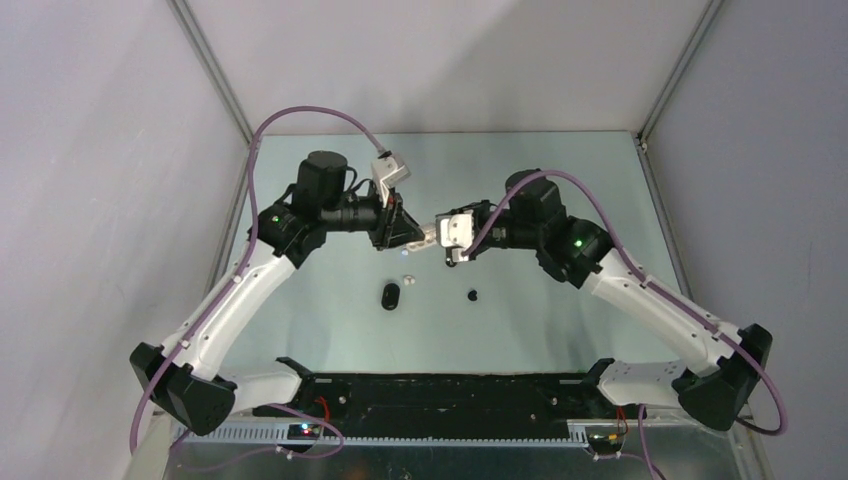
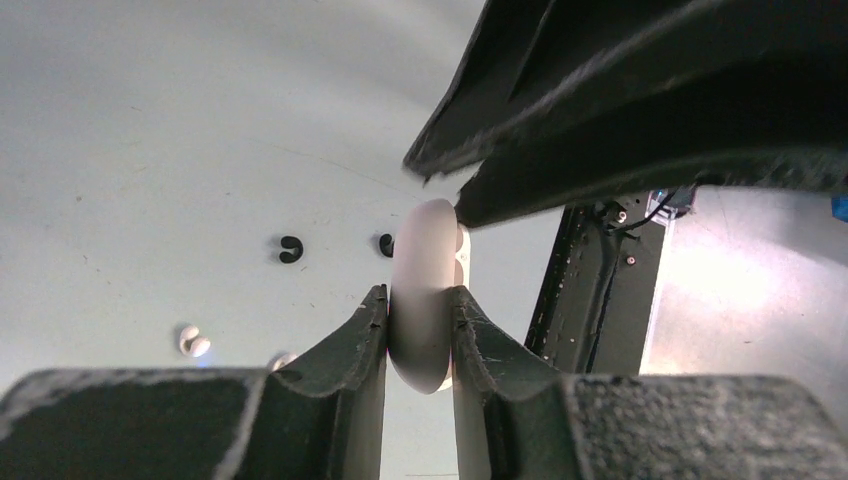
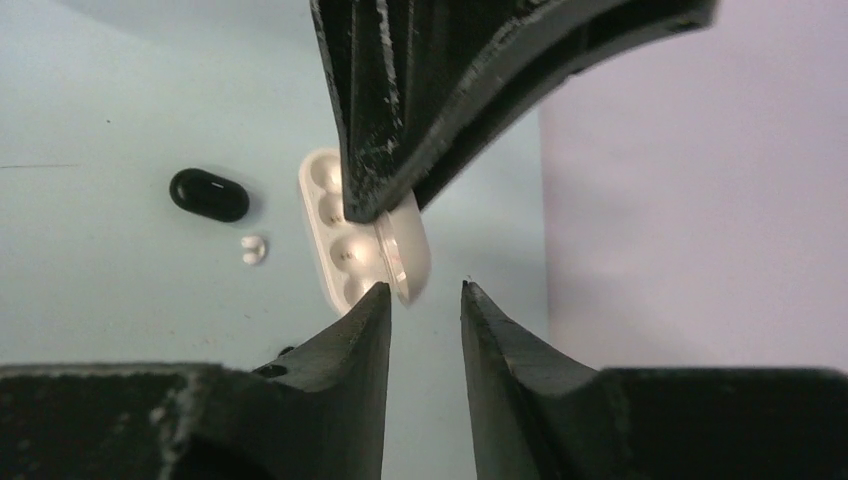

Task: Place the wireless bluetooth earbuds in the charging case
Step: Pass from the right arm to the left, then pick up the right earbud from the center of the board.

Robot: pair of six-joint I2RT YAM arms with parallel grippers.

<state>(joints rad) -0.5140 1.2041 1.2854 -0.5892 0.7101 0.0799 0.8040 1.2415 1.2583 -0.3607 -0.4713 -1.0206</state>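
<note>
The glossy black charging case (image 1: pixel 390 295) (image 3: pixel 208 194) lies shut on the table. Two white earbuds (image 1: pixel 406 279) (image 3: pixel 253 250) sit just beside it. Black earbuds (image 1: pixel 472 295) (image 2: pixel 290 250) lie further right on the table. Above them my left gripper (image 1: pixel 416 237) (image 2: pixel 420 305) is shut on a white oval case (image 2: pixel 425 300) held on edge in the air. Its lid stands open and shows the empty wells (image 3: pixel 345 235). My right gripper (image 1: pixel 441 240) (image 3: pixel 425 290) faces it, open, its fingertips right at the white case's end with nothing between them.
Grey walls and metal corner posts (image 1: pixel 215 70) close in the table on the left, back and right. The black base rail (image 1: pixel 440 390) runs along the near edge. Both arms meet over the middle of the table.
</note>
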